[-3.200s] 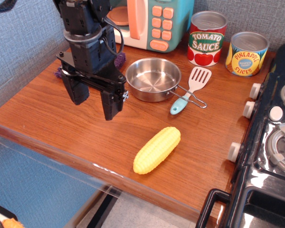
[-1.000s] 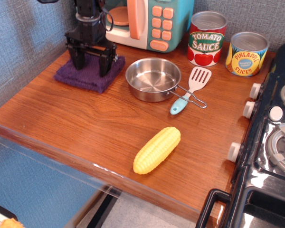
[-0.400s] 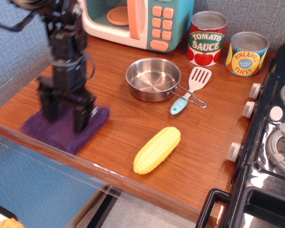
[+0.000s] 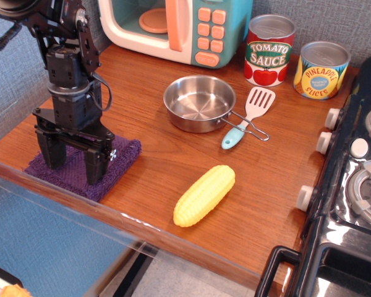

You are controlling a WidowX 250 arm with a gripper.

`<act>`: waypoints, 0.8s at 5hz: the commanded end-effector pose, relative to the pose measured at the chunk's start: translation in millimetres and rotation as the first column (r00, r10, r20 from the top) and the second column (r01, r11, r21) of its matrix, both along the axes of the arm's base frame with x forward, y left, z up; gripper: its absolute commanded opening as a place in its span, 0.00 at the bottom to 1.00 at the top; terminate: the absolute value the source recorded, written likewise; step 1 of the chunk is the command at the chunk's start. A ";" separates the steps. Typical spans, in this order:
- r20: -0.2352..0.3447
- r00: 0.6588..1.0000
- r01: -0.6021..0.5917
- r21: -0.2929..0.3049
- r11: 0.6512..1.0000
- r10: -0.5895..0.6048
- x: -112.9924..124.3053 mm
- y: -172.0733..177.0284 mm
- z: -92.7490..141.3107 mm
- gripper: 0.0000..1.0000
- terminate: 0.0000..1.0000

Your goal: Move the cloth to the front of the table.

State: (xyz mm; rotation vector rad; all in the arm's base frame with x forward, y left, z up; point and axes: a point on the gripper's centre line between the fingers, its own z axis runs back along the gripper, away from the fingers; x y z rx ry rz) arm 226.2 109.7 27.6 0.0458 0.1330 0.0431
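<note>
The dark purple knitted cloth (image 4: 117,162) lies flat on the reddish-brown wooden table (image 4: 173,161), at its front left edge. My black gripper (image 4: 72,168) stands upright over the cloth with its two fingers spread apart, their tips at or just above the cloth surface. The jaws are open and hold nothing. The gripper hides the middle of the cloth.
A yellow toy corn cob (image 4: 204,195) lies near the front edge. A steel pan (image 4: 199,103) and a spatula (image 4: 248,116) sit mid-table. A toy microwave (image 4: 179,28), a tomato sauce can (image 4: 269,49) and a pineapple can (image 4: 321,69) stand at the back. A black toy stove (image 4: 352,185) is on the right.
The cloth went from the back left, by the microwave, to the front left edge with the gripper. Since 0.4 s ago the gripper has steadied and sits slightly lower over the cloth.
</note>
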 end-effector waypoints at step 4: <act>0.221 0.975 0.024 0.040 0.999 -0.032 -2.0 -2.5 75.9 1.00 0.00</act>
